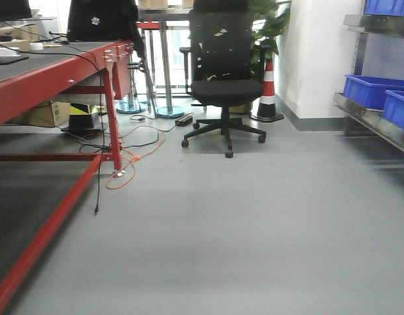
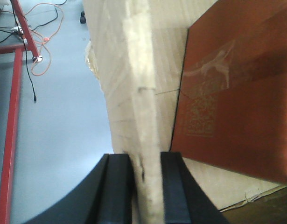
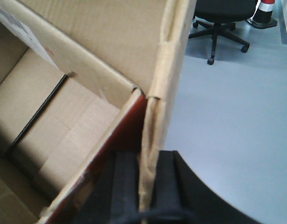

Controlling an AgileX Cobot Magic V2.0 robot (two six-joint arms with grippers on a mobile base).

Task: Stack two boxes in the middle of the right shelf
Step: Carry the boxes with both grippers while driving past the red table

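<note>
Left pincer [image 2: 144, 158] pinches thin upright wall of cardboard box [image 2: 129, 70]; grey floor [image 2: 59, 116] shows beside it. Right pincer [image 3: 144, 156] pinches wall edge of open box; red-brown panel [image 3: 124, 126] stands inside against that wall. Front view: steel shelf [image 1: 372, 121] at right edge, blue bins [image 1: 369, 88] on it; red counter [image 1: 50, 75] at left; black chair [image 1: 224, 72] at centre. Box outside front view.
</note>
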